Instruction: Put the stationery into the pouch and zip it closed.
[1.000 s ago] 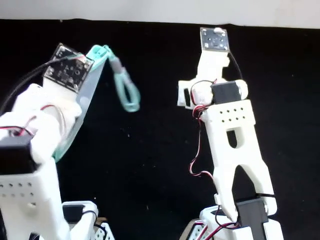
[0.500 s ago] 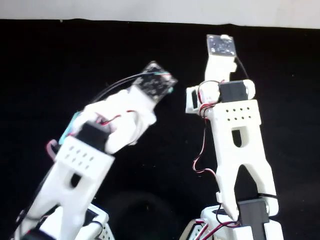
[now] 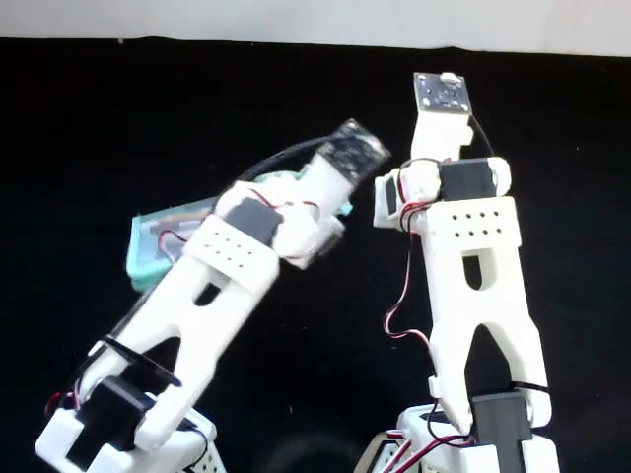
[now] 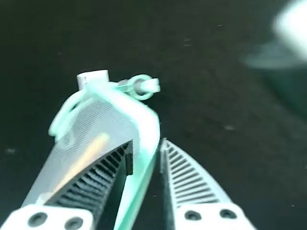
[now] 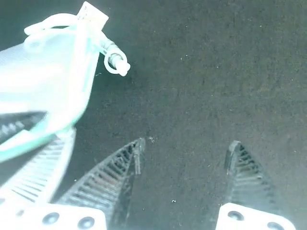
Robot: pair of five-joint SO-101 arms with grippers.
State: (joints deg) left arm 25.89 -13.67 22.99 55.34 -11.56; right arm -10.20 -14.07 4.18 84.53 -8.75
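Observation:
The pouch is a teal, see-through mesh bag with a white tag and a ring-shaped zip pull. My left gripper is shut on the pouch's teal edge and holds it above the black table. A pale orange streak shows through the mesh. In the high view the pouch pokes out from behind the left arm, which stretches toward the centre. My right gripper stands open over bare black cloth. The pouch and its zip pull hang close beside it.
The right arm stands upright at the right of the high view, close to the left arm's wrist. Black cloth covers the table, with a pale wall strip along the far edge.
The left arm has swung from the far left toward the centre, carrying the pouch with it. The right arm has shifted slightly to the right.

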